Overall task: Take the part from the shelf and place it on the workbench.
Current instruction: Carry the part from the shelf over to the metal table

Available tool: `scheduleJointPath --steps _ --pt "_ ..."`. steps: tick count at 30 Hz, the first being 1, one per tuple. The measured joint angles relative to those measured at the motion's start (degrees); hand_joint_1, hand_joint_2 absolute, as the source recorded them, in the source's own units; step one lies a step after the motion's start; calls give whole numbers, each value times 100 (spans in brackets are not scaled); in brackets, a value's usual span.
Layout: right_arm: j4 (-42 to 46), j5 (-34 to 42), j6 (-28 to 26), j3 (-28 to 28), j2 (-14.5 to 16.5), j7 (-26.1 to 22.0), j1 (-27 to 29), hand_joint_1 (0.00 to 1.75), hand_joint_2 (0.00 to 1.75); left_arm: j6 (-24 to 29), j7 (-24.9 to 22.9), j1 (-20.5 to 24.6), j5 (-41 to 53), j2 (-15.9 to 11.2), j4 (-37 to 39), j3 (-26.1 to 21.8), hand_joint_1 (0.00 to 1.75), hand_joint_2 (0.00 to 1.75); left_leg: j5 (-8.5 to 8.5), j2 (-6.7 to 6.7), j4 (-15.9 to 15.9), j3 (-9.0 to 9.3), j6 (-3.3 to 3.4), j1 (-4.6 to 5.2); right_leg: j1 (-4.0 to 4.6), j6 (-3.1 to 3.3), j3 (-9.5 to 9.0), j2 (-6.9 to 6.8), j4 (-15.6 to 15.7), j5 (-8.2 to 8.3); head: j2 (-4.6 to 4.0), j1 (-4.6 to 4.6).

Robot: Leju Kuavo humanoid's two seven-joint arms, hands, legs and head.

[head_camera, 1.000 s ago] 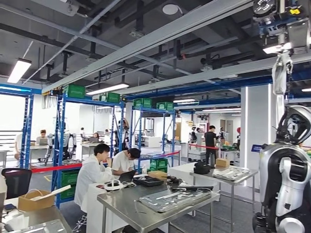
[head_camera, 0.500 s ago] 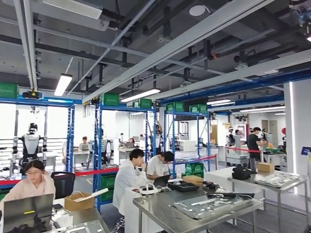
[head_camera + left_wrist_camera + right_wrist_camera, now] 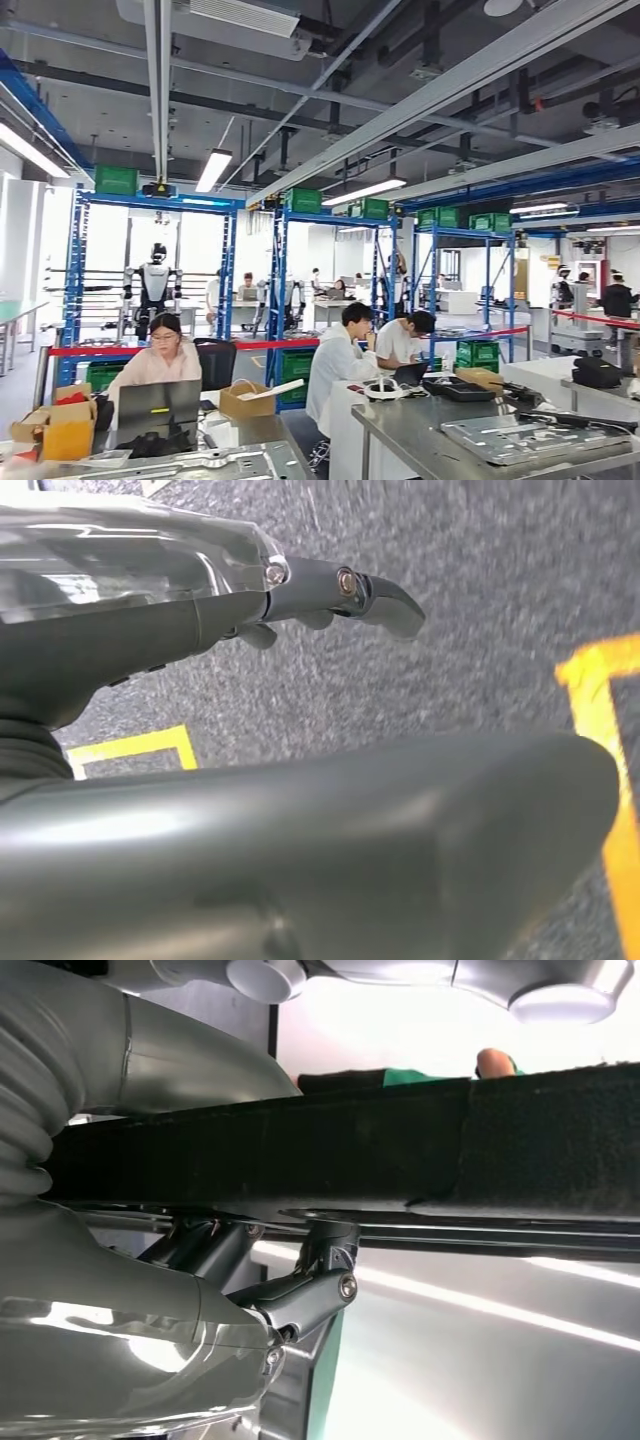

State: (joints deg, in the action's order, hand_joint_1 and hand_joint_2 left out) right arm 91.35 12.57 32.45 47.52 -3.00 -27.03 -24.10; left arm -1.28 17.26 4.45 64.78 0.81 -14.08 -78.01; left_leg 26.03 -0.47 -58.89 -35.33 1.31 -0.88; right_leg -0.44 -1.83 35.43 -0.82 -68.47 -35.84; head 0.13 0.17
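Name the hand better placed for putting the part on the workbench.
Right, most likely. The right hand has its fingers against the dark-edged flat part and appears to hold it. The left hand hangs over the floor, fingers straight, with nothing in it.

Head view: bright, even light from ceiling strip lights (image 3: 213, 168) at 11 o'clock; windows (image 3: 102, 250) at 9 o'clock blown out white. Steel table (image 3: 423, 430) at 5 o'clock shows soft sheen. Slight softness overall. Left wrist view: floor (image 3: 468, 610) motion-blurred, close hand (image 3: 302, 850) out of focus. Right wrist view: heavy glare at 12 o'clock, dark band mid-frame.
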Motion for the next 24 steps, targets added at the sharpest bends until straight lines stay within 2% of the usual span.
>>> scheduleJointPath --steps 1,2,3,4,5,7,8,9,10,11,13,14,15,16,17,18,19,21,22,23,24 --pt "-2 0 0 1 -10 1 14 175 175 -1 1 7 0 0 0 0 0 175 -1 -78 -1 0 16 21 3 13 199 38 -386 -124 0 0" --pt "-3 1 -1 1 -15 1 24 175 175 -1 1 7 0 0 0 0 0 175 -2 -163 -2 3 26 42 11 35 325 56 -602 -138 0 0" --pt "-3 2 -1 0 -18 2 31 175 175 -2 1 3 0 0 0 0 0 175 -3 -250 -2 10 31 60 26 68 348 76 -590 -37 0 0" --pt "-3 3 -1 -1 -19 2 32 175 175 -3 1 -1 1 1 0 0 0 175 -4 -338 -3 20 33 72 48 112 258 117 -332 169 0 0" --pt "-3 5 -1 -2 -19 2 28 175 175 -3 1 -4 1 7 0 0 0 175 -5 -421 -3 27 34 74 74 163 96 219 73 419 0 0" --pt "-2 13 -2 -3 -21 1 23 175 175 -5 2 1 2 36 0 -1 0 175 -13 -576 -5 17 23 62 96 254 -200 522 794 748 1 1" --pt "-2 20 -4 -5 -22 2 21 175 175 -7 1 1 1 49 0 -1 0 175 -23 -646 -4 -1 6 44 104 279 -273 618 973 797 2 1" --pt "-2 22 -12 -8 -21 2 21 175 175 -8 0 -5 -1 57 0 -2 0 175 -36 -711 0 -20 -17 28 106 292 -298 638 1038 787 2 1" --pt "-2 17 -30 -13 -15 4 20 175 175 -9 -2 -16 -7 57 0 -3 0 175 -50 -767 11 -34 -44 19 106 291 -316 575 1080 793 3 0" --pt "-2 4 -51 -20 -2 11 20 175 175 -16 -4 -31 -21 57 0 -4 0 175 -44 -736 13 -42 -69 26 94 295 -336 506 1126 806 2 -1" --pt "-4 -48 -107 -37 27 29 20 175 175 -37 -4 -38 -55 57 0 -7 0 175 112 -451 -183 -137 -121 57 62 306 -385 383 1232 828 1 -1" --pt "-10 -80 -126 -43 35 40 23 175 175 -47 -3 -26 -69 57 0 -7 0 175 267 -260 -451 -262 -146 58 56 307 -401 321 1260 826 0 -1" --pt "-22 -109 -139 -47 38 45 29 175 175 -53 -1 -9 -77 56 0 -8 0 175 435 -133 -813 -436 -178 46 56 308 -410 266 1268 810 0 -1" --pt "-38 -131 -143 -49 37 48 38 175 175 -57 0 3 -81 55 0 -8 0 175 566 -74 -1179 -615 -211 20 53 298 -420 206 1266 795 0 0" --pt "-56 -147 -145 -49 37 49 47 175 175 -61 0 4 -83 55 0 -9 0 175 616 -48 -1423 -737 -244 -11 49 283 -434 158 1265 779 0 0" --pt "-72 -160 -146 -48 37 46 53 175 175 -63 -1 -3 -84 55 0 -9 0 175 562 -30 -1463 -758 -280 -45 41 263 -457 120 1262 757 0 0" --pt "-83 -175 -150 -48 38 43 56 175 175 -66 -1 -13 -84 55 0 -9 0 175 408 -13 -1268 -660 -317 -82 30 235 -488 93 1256 730 0 0" --pt "-95 -199 -155 -48 39 30 54 175 175 -66 -2 -24 -84 57 1 -9 0 175 66 36 -515 -262 -392 -133 13 156 -556 49 1234 650 0 0" --pt "-95 -204 -156 -48 39 22 49 175 175 -67 -1 -22 -84 61 1 -10 0 175 -6 53 -224 -105 -379 -136 14 113 -576 34 1216 610 1 -2" --pt "-95 -206 -156 -48 40 15 44 175 175 -67 0 -20 -85 63 2 -10 0 175 -4 64 -65 -16 -345 -129 19 76 -589 23 1204 577 1 -4" --pt "-95 -207 -156 -48 40 10 41 175 175 -68 2 -22 -85 65 2 -11 0 175 59 64 -43 5 -282 -104 20 43 -601 20 1195 558 1 -6"
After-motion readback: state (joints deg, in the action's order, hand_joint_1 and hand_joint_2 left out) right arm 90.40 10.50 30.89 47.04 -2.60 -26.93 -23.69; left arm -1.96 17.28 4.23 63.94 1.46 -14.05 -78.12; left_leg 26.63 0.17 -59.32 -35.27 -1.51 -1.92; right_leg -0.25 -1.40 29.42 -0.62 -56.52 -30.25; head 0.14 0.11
